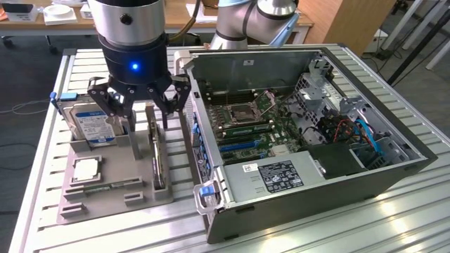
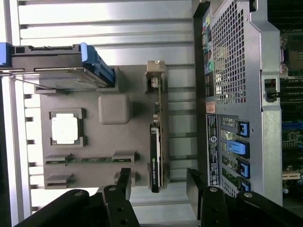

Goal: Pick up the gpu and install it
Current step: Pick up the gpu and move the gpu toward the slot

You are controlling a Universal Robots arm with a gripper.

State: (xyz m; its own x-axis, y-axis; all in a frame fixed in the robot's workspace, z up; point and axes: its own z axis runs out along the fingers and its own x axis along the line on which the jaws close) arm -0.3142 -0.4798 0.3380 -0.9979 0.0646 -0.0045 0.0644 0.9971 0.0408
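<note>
The gpu (image 1: 156, 153) is a thin dark card standing on edge in a slot of the grey holder tray (image 1: 105, 203), on the side nearest the computer. My gripper (image 1: 144, 112) hangs just above the card's far end, open, one finger on each side of it and not touching it. In the wrist view the gpu (image 2: 156, 142) runs lengthwise with its pale bracket end farthest from me, and the gripper (image 2: 160, 185) straddles the line of the card with nothing between its fingers (image 2: 124, 182).
The open computer case (image 1: 393, 174) lies at the exterior view's right of the tray, motherboard and blue slots (image 1: 243, 143) exposed. A silver hard drive (image 1: 91, 124), a processor chip (image 1: 86, 169) and a green memory stick (image 1: 105, 185) share the tray. A slatted metal table (image 1: 338, 232) lies beneath.
</note>
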